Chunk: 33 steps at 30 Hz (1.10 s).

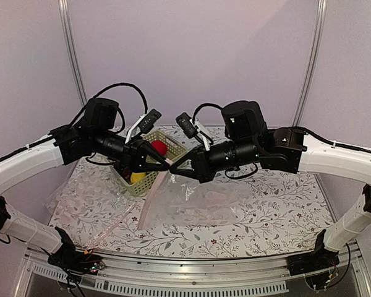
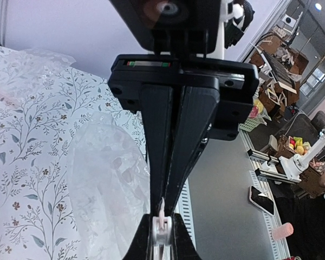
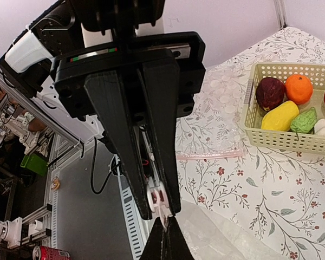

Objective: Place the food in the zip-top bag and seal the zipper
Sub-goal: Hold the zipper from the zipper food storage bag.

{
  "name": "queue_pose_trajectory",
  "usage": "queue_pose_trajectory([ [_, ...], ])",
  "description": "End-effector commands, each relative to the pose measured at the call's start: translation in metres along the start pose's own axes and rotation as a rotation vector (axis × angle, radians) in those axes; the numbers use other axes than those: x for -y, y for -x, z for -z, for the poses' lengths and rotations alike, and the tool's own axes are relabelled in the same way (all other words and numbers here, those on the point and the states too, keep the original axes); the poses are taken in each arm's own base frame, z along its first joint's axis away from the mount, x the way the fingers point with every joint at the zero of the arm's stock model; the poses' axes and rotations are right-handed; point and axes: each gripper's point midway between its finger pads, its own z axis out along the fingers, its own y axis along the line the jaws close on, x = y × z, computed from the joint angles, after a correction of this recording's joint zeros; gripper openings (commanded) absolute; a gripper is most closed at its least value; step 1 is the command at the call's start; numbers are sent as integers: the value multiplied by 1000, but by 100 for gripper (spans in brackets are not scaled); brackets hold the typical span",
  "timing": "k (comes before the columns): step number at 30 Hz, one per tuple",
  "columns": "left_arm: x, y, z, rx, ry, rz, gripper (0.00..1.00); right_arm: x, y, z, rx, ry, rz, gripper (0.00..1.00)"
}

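Glossy clear plastic zip-top bag (image 1: pixel 198 207)

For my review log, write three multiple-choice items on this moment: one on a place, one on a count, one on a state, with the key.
1. The zip-top bag hangs from the grippers. Where is the food?
A) inside that bag
B) in the pale basket
C) loose on the cloth

2. How many food pieces show in the right wrist view?
A) three
B) six
C) nine

3. How does the right gripper stand?
A) wide open
B) shut on the basket's rim
C) shut on the zipper

Key:
1 B: every piece sits inside the lattice walls.
2 B: maroon, orange, red, yellow, green and white.
3 C: the fingers pinch the pale strip at the bag's mouth.
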Motion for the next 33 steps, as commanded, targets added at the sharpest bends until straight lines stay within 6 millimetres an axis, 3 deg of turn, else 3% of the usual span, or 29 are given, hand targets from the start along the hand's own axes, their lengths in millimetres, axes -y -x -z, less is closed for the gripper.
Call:
queue_pose_trajectory([
  [1, -4, -2, -1, -10, 6, 5, 0, -3, 30, 19, 149, -45, -4, 0],
  [18, -16, -5, -1, -22, 80, 8, 0, -9, 43, 40, 246, -45, -39, 0],
  [33, -23, -5, 3, -27, 159, -16, 0, -5, 51, 47, 295, -71, -80, 0],
])
